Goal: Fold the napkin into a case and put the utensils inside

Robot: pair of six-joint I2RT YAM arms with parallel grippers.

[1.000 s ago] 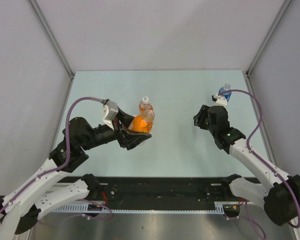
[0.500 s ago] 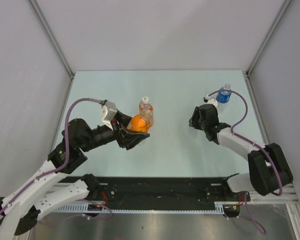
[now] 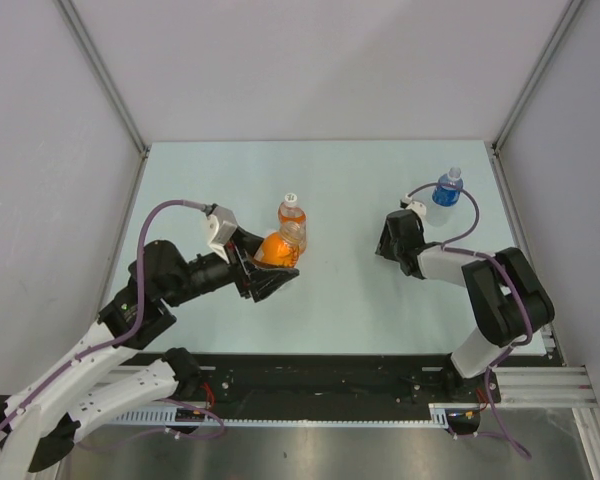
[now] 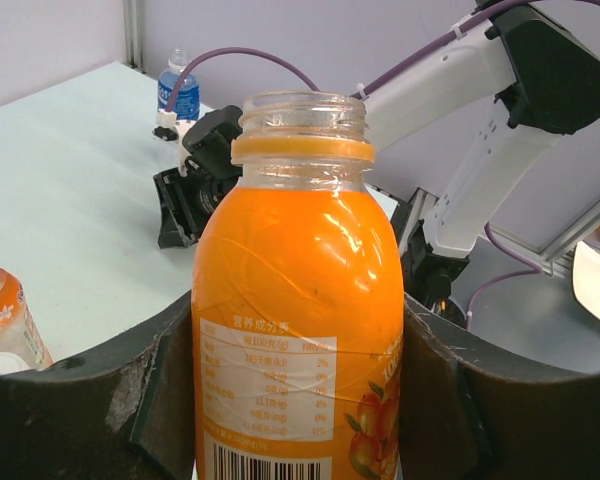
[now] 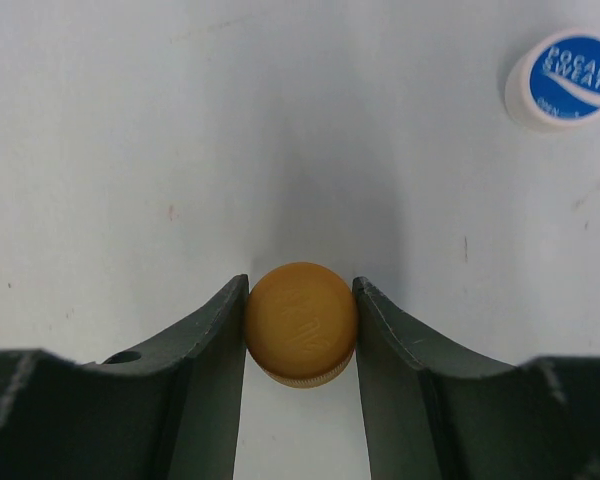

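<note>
Grey walls are closing in a pale green counter (image 3: 340,180), and the clearest writing on it is "POCARI SWEAT", printed in white on the blue top of a loose white cap (image 5: 563,78) showing at the upper right of the right wrist view. In the left wrist view, an orange bottle (image 4: 300,300) is showing a white nutrition panel in East Asian characters (too fine to read, apart from "100") with a barcode beneath it.

Compared with a second ago, the right arm is now folding back on itself at the right edge of the top view. The right hand (image 3: 395,240) is now sitting lower and further left, clear of the blue bottle it was overlapping. The left arm and its load are sitting only slightly lower and to the left.

The left hand (image 3: 268,272) is clamping the orange bottle around its body, left of centre in the top view. That bottle is standing open at the neck, orange only up to the shoulder. A second bottle (image 3: 292,213) with a white cap and a peach label is standing just behind it. The right hand is pinching an orange cap (image 5: 300,322) between its fingers (image 5: 210,360), low over the counter; whether the cap is touching the surface I cannot tell.
</note>
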